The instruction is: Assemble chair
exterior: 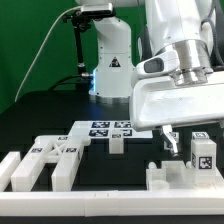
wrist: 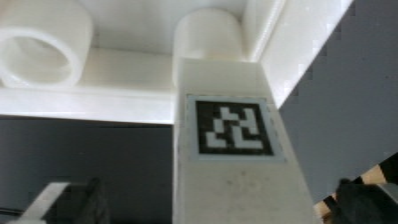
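Note:
In the wrist view a white chair bar (wrist: 235,150) with a square black-and-white tag runs between my fingers. Its far end meets a white chair piece (wrist: 107,85) with a round hole. My gripper (wrist: 222,205) is open, with a dark finger (wrist: 63,203) on each side of the bar and a gap to each. In the exterior view my gripper (exterior: 169,142) hangs low at the right over a white chair piece (exterior: 160,178), next to a tagged white block (exterior: 203,152). More tagged chair pieces (exterior: 45,160) lie at the left.
The marker board (exterior: 103,127) lies flat in the middle of the black table. A small white block (exterior: 117,144) stands just in front of it. A low white border rail (exterior: 100,200) runs along the near edge. The arm's base (exterior: 110,65) stands behind.

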